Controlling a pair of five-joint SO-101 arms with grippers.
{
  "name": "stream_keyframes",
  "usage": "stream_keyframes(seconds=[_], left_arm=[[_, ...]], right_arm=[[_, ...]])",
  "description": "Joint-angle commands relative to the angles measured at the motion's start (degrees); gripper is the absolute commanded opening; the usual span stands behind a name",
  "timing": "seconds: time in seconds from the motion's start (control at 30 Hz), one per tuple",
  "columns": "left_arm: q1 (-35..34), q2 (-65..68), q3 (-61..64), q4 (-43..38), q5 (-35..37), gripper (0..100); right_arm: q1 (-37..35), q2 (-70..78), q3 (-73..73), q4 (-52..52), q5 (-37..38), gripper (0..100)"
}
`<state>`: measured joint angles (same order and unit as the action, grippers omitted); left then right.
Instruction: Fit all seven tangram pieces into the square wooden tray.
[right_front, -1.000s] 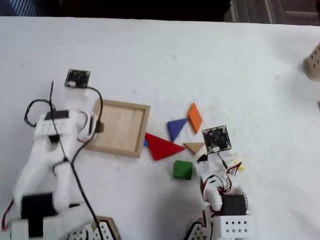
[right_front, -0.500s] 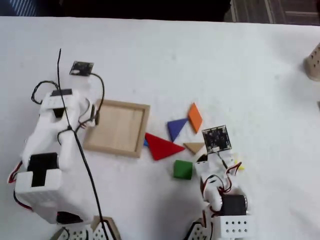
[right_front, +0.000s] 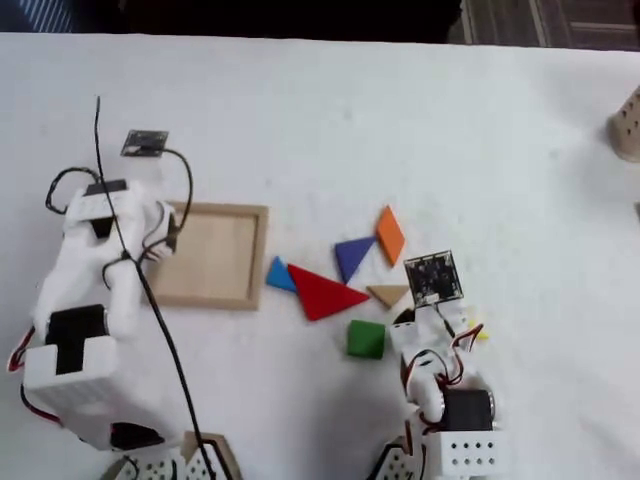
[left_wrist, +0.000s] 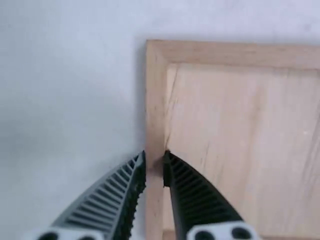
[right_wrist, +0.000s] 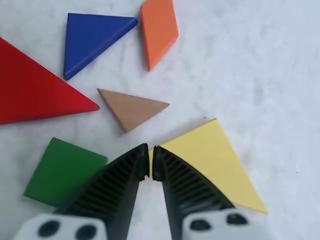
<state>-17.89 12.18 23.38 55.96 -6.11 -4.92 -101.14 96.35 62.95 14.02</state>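
Note:
The square wooden tray (right_front: 215, 255) lies empty at the left of the table. My left gripper (right_front: 176, 232) is shut on its left rim; in the left wrist view the fingers (left_wrist: 187, 192) pinch the rim (left_wrist: 155, 100) of the tray near a corner. Right of the tray lie a light-blue triangle (right_front: 280, 274), a red triangle (right_front: 322, 292), a blue triangle (right_front: 352, 254), an orange parallelogram (right_front: 390, 234), a tan triangle (right_front: 388, 295) and a green square (right_front: 366, 339). My right gripper (right_wrist: 151, 161) is shut, its tips over a corner of the yellow triangle (right_wrist: 212, 162).
The right arm's base (right_front: 455, 435) stands at the table's front edge, the left arm's body (right_front: 85, 310) at the front left. A pale pegged object (right_front: 627, 125) sits at the far right edge. White tabletop stretches behind the tray and pieces.
The left arm has dragged the tray to the left by its rim, away from the red triangle, uncovering the light-blue triangle. The right arm has stayed put.

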Motion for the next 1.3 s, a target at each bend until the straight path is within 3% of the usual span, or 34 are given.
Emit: stream_keyframes(seconds=[0.0,0.3,0.5,0.63,0.8,1.07,1.27], left_arm=[[-2.8,-0.2,-2.2,0.5,0.6,7],[-2.2,-1.5,-1.0,0.5,0.3,7],[2.9,-2.9,2.5,0.0,1.3,6],[6.7,-3.0,4.0,0.4,8.1,6],[12.8,-2.9,4.3,0.5,11.1,6],[21.6,-2.9,4.3,1.1,11.7,6],[22.5,-2.9,4.3,1.1,11.4,6]], right_arm=[[0.3,0.2,0.6,0.4,0.6,1.8],[0.3,0.2,0.6,0.4,0.6,1.8],[0.3,0.2,0.6,0.4,0.6,1.8],[0.3,0.2,0.6,0.4,0.6,1.9],[0.3,0.2,0.6,0.4,0.6,1.9],[0.3,0.2,0.6,0.4,0.6,1.8],[0.3,0.2,0.6,0.4,0.6,1.8]])
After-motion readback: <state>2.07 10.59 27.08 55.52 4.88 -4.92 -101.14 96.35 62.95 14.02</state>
